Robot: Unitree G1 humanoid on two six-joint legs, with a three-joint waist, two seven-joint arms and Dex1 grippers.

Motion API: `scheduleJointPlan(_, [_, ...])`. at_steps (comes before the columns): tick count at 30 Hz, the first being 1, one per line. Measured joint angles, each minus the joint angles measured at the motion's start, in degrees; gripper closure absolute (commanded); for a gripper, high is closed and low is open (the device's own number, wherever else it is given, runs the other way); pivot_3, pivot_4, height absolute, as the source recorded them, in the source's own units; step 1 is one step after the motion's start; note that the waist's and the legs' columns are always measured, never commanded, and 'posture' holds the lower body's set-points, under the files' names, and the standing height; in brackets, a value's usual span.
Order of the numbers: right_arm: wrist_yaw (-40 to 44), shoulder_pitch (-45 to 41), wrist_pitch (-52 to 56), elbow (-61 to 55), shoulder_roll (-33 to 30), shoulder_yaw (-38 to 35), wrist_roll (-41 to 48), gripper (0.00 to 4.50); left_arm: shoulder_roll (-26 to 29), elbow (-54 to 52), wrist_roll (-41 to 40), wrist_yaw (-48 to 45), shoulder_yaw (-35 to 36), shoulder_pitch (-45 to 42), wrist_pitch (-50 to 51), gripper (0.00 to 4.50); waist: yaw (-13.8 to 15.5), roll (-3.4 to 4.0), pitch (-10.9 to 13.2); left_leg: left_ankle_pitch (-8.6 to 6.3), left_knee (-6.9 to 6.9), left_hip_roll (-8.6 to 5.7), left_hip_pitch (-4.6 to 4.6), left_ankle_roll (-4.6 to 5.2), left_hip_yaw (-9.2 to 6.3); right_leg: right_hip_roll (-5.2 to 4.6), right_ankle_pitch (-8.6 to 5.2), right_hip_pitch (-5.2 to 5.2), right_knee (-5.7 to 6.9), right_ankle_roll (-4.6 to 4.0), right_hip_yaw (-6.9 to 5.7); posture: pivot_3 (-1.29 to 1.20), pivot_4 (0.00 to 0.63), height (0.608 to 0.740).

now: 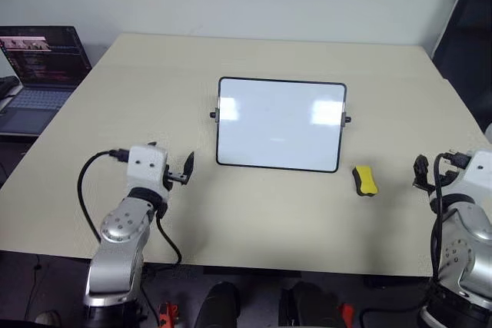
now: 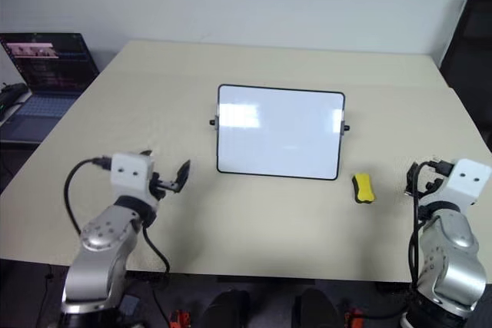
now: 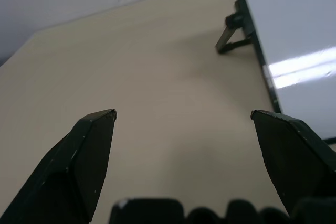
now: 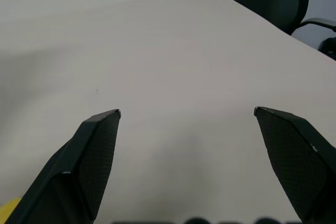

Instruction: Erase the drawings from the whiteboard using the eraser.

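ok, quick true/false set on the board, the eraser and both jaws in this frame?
1. The small white rectangular whiteboard with thin black frame shows no drawings. True.
2. The small yellow oblong eraser lies on the board. False: it lies on the beige table, off the board's near right corner.
3. The left gripper has open, empty jaws. True.
4. The right gripper is shut on the eraser. False: its jaws are open and empty.
5. An open laptop sits at far left. True.

Both arms: silver-grey metal joint housings, white box-shaped wrist modules, looped black cables. Left tool (image 1: 187, 167) and right tool (image 1: 420, 174): black, two tapered matte fingers each.
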Motion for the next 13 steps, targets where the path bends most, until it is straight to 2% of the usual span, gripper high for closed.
scheduleJointPlan(5, [0.63,6.01,-6.52,4.36,0.64,1.27,0.08,0.03,-3.14,3.01,2.89,4.57,0.2,7.22,-5.17,0.0,0.08,0.0,-0.03,0.0,-0.01,0.01,0.08,0.0,0.03,0.0,-0.01,0.07,0.02,-0.01,0.02,0.0,0.15,0.74])
scheduleJointPlan(13, [0.2,10.54,-6.73,1.77,-0.22,1.38,2.01,0.03,-4.33,1.67,3.44,3.88,-3.65,4.48,-5.26,0.0,0.22,0.02,-0.08,0.07,-0.03,0.0,0.2,0.07,0.09,0.01,-0.01,0.15,0.04,0.0,0.04,0.0,0.15,0.74])
